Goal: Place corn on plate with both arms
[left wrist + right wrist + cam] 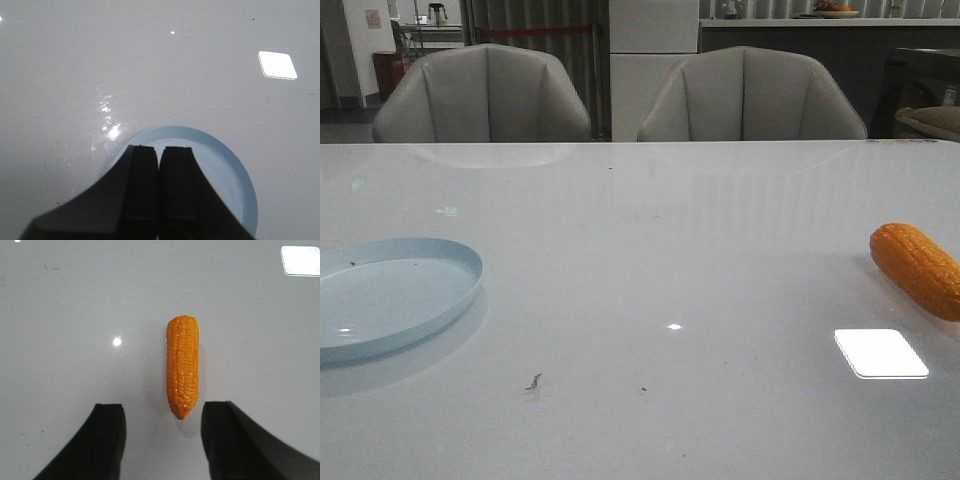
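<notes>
The orange corn [918, 268] lies on the white table at the far right of the front view. In the right wrist view the corn [183, 366] lies lengthwise, its tapered end between my fingertips in the picture. My right gripper [162, 410] is open and empty, high above the table. The pale blue plate [385, 295] sits at the left edge of the front view. In the left wrist view my left gripper [160, 150] is shut and empty, over the plate [227, 172]. Neither gripper shows in the front view.
Two grey chairs [485, 95] [750, 95] stand behind the table's far edge. A bright light reflection [880, 353] lies on the table near the corn. Small dark specks [534, 382] mark the table's front middle.
</notes>
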